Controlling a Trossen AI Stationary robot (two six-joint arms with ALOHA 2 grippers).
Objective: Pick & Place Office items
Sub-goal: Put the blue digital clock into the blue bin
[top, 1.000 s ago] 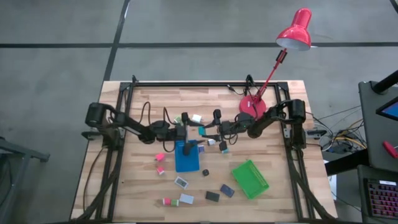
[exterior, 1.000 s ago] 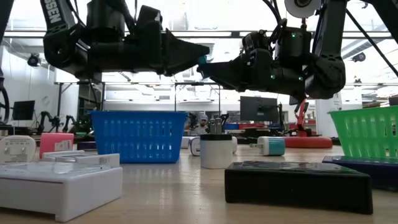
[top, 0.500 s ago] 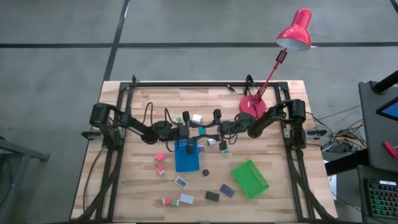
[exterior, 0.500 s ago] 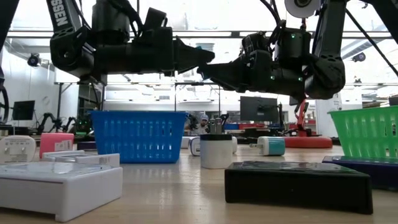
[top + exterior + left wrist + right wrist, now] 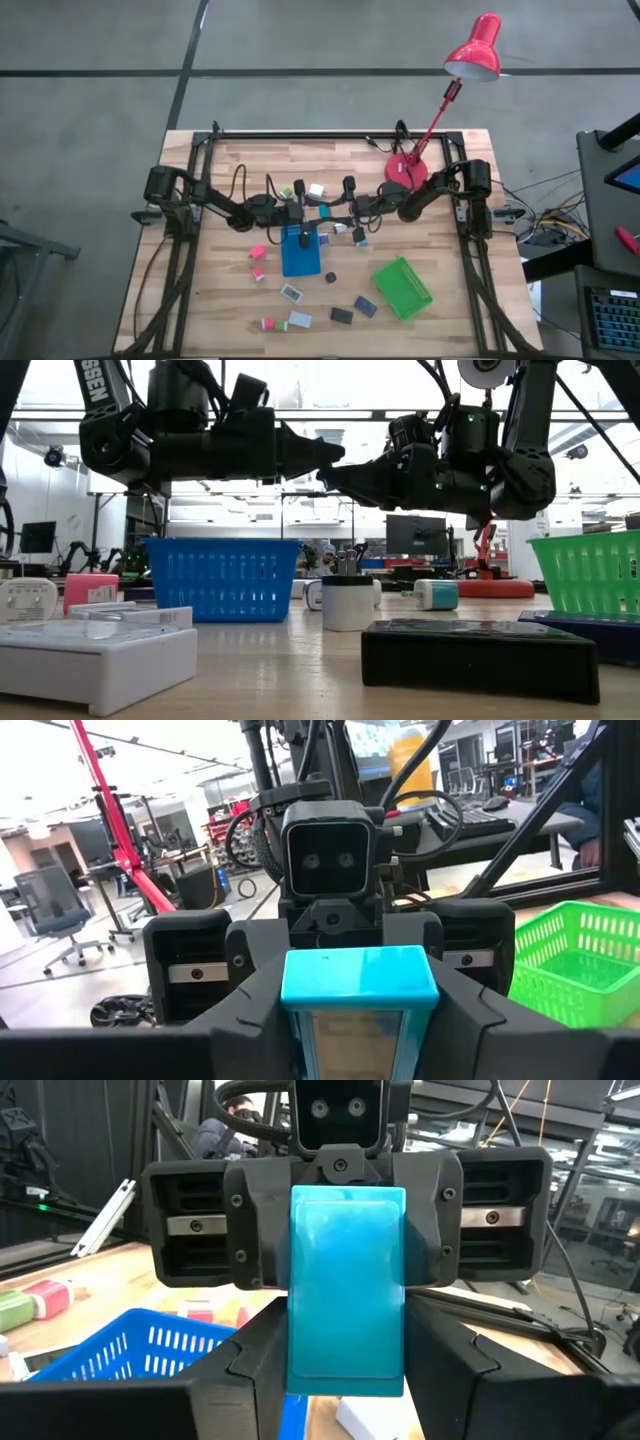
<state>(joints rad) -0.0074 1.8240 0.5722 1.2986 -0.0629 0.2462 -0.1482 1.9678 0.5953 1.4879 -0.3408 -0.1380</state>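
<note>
Both arms are up in the air over the middle of the bench (image 5: 440, 190), nose to nose. Between them is one small light blue block (image 5: 324, 211). It is one of the office items. The left gripper (image 5: 311, 210) and the right gripper (image 5: 334, 210) both have their fingers pressed on this same block, one from each side. It looks like one arm is handing it to the other.

From the right wrist view, the light blue block (image 5: 346, 1290) stands tall, with its long side going up and down, and the left gripper (image 5: 345, 1245) is right behind it. From the left wrist view, I see only the top end of the block (image 5: 359, 975), with the right gripper (image 5: 335, 935) just past it.

The thing that matters now is that the block is right between the two grippers, so neither arm is nearer. I think one gripper has to let go before the other can pull away. If both hold on, they would tug against each other.

The blue tray (image 5: 300, 250) sits on the bench just below the block. The green tray (image 5: 402, 287) is farther off, on the right arm's side.

From the low view I cannot see the block at all; the dark fingers hide it. From above it is only a tiny blue dot. I cannot tell which gripper holds it tighter.
</note>
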